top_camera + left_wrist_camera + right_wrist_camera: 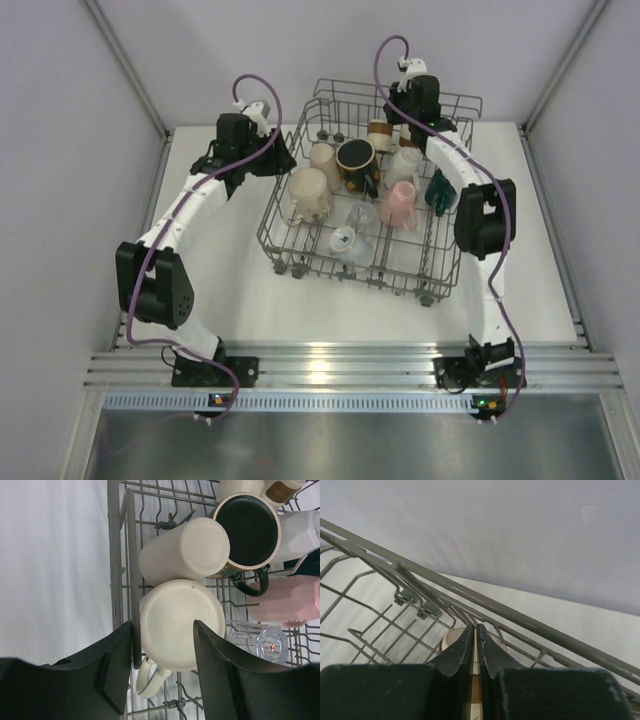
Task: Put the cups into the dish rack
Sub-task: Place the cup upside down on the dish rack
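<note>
Well, the cups all sit inside the dish rack (330, 262). At the rack's left rail the left gripper (162, 625) hangs with jaws apart, and the cream mug (180, 625) shows between its fingers. The mug stands mouth down, base up, handle toward the rack's near side. Just beyond it a tall cream cup (185, 552) leans, base raised. Over the middle of the rack's far side the right gripper (475, 630) has its jaws pressed together.

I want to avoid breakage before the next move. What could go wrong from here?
1. The left gripper, open, stands above and beside the upturned cream mug, one finger beside the dish rack's side wire; moving sideways could snag the wire or tip the mug.
2. The right gripper, shut, sits close over the rack's far rim and a cup; lowering might strike either.
</note>
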Available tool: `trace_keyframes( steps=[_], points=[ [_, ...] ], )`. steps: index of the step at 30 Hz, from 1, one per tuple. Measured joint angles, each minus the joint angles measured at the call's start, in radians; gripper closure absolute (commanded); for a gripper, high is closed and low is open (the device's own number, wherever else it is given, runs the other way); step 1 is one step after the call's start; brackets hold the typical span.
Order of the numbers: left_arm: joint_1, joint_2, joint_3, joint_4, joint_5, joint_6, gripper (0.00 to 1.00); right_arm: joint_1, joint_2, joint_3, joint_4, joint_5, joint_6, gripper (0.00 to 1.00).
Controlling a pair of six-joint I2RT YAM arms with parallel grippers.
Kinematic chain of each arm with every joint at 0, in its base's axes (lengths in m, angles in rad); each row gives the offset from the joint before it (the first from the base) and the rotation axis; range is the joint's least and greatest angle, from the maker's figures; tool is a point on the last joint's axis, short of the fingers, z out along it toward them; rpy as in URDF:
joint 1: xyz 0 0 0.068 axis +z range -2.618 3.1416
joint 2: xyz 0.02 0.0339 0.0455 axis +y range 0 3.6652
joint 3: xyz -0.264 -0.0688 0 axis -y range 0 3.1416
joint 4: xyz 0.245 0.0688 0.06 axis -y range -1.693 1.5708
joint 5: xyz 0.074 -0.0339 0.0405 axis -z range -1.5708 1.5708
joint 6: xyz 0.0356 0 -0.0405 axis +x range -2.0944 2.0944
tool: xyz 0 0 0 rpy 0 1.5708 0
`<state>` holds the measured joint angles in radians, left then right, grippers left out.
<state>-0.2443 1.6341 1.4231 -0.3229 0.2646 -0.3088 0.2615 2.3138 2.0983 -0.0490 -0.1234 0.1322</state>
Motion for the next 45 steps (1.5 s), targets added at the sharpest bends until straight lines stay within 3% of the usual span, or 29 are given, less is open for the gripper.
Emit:
trace_keyframes(
  steps=[13, 27, 45],
  points=[
    [0.001, 0.000, 0.000, 0.000, 0.000, 0.000, 0.47, 0.001, 0.046, 0.047, -0.090, 0.020, -0.071, 0.95],
    [0.002, 0.000, 0.000, 0.000, 0.000, -0.003, 0.48, 0.001, 0.045, 0.054, -0.102, -0.082, -0.139, 0.99],
    [0.002, 0.000, -0.003, 0.001, -0.002, -0.003, 0.49, 0.020, -0.037, -0.021, -0.158, -0.129, -0.239, 0.96]
  ],
)
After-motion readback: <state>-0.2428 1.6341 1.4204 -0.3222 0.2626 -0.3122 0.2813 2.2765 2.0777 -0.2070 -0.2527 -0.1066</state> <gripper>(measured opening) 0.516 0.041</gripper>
